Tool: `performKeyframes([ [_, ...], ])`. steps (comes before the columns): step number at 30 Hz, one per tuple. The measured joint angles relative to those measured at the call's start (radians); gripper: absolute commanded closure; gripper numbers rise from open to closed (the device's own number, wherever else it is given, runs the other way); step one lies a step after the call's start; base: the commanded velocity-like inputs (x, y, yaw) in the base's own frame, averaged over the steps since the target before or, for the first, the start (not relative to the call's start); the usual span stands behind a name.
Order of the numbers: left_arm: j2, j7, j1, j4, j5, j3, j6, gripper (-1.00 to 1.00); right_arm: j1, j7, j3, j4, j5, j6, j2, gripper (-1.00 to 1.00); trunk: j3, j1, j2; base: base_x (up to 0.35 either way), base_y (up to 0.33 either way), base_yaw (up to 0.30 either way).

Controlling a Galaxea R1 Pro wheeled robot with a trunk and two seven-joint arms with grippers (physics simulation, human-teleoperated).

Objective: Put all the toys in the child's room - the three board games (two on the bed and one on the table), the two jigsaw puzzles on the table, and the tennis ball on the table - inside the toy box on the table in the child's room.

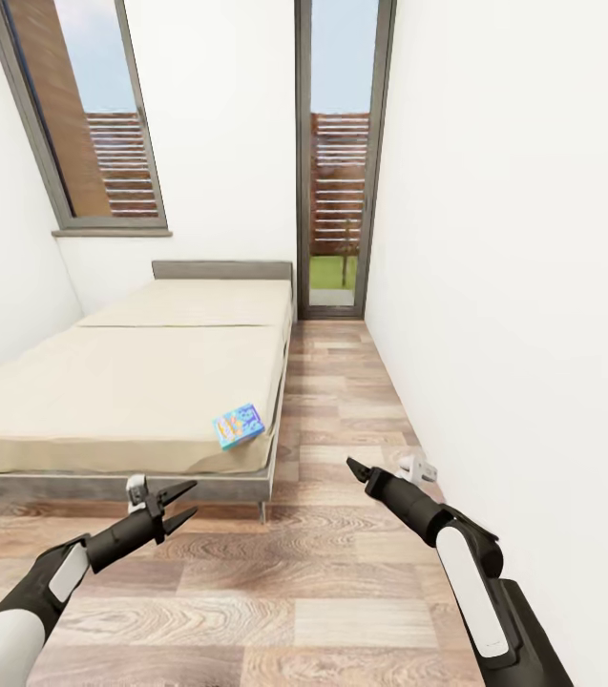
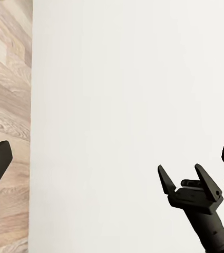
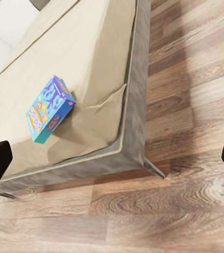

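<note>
You are at the foot of the bed, and going by what shows here the collecting has hardly begun: one board game lies on the bed's near corner, close to the edge facing the wood-plank floor, and neither arm carries anything. The task names two games on the bed; you can see just one from here. The toy box, the table, the puzzles and the ball lie somewhere outside these views, so judge most of the job as left to do.

The board game is a flat, hard-edged rectangular box with a bright blue cover and yellow and orange print, lying flat and slightly askew to the bed's edge. It should be rigid and easy to pinch across its thin sides. The bed has a plain cream-beige cloth top, smooth with a faint crease near the corner, over a grey frame on thin legs, with a grey headboard at the far end.

Your left gripper hangs over the floor just in front of the bed's near edge, its dark tapered fingers spread apart and empty. Your right gripper hovers over the floor beside the bed's near corner, toward the white wall; the left wrist view shows its fingers splayed with nothing between them.
</note>
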State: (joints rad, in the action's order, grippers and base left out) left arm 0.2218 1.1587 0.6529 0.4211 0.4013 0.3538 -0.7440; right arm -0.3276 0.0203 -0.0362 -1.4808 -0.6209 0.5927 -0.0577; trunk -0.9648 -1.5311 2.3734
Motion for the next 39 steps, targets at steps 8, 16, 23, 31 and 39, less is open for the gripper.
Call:
performKeyframes([
  [8, 0.001, 0.003, 0.0, 0.004, 0.01, 0.006, 0.001, -1.0, 0.0, 0.001, 0.001, 0.002, -0.002, 0.0, 0.0, -1.0, -0.025, -0.031, 0.056, 0.0, 0.0, 0.0],
  [16, 0.002, 0.004, 0.0, 0.004, 0.012, 0.008, 0.001, -1.0, 0.0, 0.002, 0.0, 0.005, -0.003, 0.0, 0.0, -1.0, -0.05, -0.061, 0.112, 0.0, 0.0, 0.0],
  [23, 0.004, 0.004, 0.0, 0.004, 0.012, 0.02, 0.0, -1.0, 0.001, 0.0, 0.0, 0.006, -0.002, 0.002, -0.001, -1.0, -0.076, -0.071, 0.127, 0.0, 0.0, 0.0],
  [31, 0.007, 0.005, 0.0, 0.004, 0.013, 0.027, 0.0, -1.0, 0.001, -0.002, -0.002, 0.006, -0.001, 0.002, -0.002, -1.0, -0.107, -0.075, 0.129, 0.0, 0.0, 0.0],
  [39, 0.009, 0.025, 0.0, 0.007, 0.013, 0.028, -0.001, -1.0, 0.001, -0.005, -0.002, 0.006, 0.0, 0.004, 0.0, -1.0, -0.138, -0.079, 0.131, 0.0, 0.0, 0.0],
])
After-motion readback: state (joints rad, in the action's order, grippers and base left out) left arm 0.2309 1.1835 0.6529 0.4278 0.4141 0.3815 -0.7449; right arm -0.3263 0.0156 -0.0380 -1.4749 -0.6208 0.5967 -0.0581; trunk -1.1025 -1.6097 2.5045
